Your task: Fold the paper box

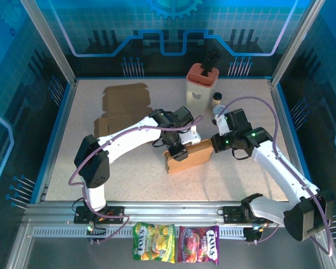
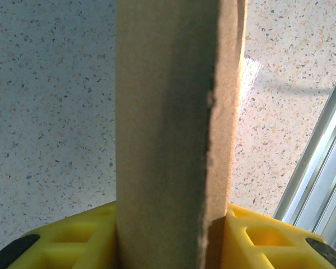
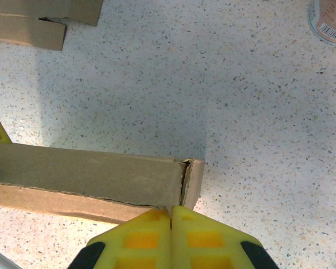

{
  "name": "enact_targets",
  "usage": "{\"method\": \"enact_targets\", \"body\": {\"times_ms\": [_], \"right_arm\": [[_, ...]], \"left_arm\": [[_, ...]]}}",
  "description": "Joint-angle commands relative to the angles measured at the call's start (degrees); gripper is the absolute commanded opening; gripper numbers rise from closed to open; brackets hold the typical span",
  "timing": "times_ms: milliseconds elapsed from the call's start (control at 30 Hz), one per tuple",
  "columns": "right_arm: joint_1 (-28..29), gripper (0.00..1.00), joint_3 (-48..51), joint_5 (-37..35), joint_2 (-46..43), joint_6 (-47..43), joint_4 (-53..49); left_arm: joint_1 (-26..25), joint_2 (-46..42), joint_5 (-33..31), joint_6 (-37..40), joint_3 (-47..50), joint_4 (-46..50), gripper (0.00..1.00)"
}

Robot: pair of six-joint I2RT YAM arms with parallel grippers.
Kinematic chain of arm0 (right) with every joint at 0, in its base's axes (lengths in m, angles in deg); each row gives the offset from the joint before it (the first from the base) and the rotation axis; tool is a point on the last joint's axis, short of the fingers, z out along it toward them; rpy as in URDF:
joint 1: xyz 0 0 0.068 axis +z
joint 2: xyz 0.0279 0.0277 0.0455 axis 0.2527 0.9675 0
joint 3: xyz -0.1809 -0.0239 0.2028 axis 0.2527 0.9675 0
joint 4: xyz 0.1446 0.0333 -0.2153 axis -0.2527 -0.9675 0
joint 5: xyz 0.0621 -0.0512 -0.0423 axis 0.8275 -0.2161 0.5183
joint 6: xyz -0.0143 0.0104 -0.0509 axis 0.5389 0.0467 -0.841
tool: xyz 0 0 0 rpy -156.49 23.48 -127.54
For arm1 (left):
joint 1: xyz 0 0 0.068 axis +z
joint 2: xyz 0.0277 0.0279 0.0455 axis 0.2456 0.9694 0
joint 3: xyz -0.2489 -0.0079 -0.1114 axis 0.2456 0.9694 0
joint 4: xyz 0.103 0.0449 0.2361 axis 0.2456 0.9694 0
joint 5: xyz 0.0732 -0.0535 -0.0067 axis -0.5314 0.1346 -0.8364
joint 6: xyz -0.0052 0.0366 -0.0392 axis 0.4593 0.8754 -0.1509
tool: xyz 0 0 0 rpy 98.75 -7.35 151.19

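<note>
- At the far left you have two flat cardboard blanks [image 1: 123,98] lying on the table [image 1: 241,179], well apart from the work.
- The left arm reaches over from the near left, across the space beside those blanks, toward the middle of the table.
- Your left gripper [image 1: 179,150] sits at the left part of the paper box [image 1: 195,156]. In the left wrist view its jaws grip the whole narrow box across its thickness, one yellow jaw on each face.
- The paper box stands in the middle of the table, between the two grippers, with its long side running left to right.
- Your right gripper [image 3: 171,216] is at the right end of the box. Its jaws are nearly shut on the thin cardboard at the box's end corner, where a short flap stands slightly apart from the wall.
- Behind the box, far of centre, stand a pink-topped holder [image 1: 201,84] and, just right of it, a small bottle [image 1: 217,100], close to the right wrist.
- Two sweet bags [image 1: 176,244] lie on the near rail, between the arm bases.
</note>
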State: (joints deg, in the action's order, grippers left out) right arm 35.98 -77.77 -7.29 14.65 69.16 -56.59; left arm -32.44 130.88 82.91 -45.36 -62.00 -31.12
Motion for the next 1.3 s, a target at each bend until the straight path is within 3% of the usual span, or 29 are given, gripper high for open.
{"method": "enact_targets", "body": {"times_ms": [0, 233, 433, 767, 1033, 1267], "right_arm": [[1.49, 0.00, 2.35, -3.70, -1.67, 2.42, 0.06], [2.11, 0.00, 4.68, -4.55, -2.93, 5.15, 2.37], [2.74, 0.00, 6.58, -6.62, -4.19, 6.61, 2.62], [3.59, 0.00, 2.92, -10.52, -3.32, 13.81, 0.25], [6.05, 0.00, -0.53, -14.05, -0.75, 18.04, -2.29], [7.08, 0.00, -3.89, -14.87, 2.19, 19.77, -5.08]], "left_arm": [[1.12, -0.95, -1.77, -1.14, -0.49, 0.83, 0.41], [1.13, -1.04, -2.61, -1.49, -0.61, 0.31, 0.42], [1.11, -2.44, -3.01, -3.38, -0.16, -1.18, 0.48], [0.98, -12.12, -3.44, -11.96, 7.30, -8.70, 0.63], [1.83, -21.35, -10.02, -19.71, 14.02, -12.57, 0.60], [5.47, -25.14, -10.53, -27.31, 14.32, -4.53, 0.48]]}}
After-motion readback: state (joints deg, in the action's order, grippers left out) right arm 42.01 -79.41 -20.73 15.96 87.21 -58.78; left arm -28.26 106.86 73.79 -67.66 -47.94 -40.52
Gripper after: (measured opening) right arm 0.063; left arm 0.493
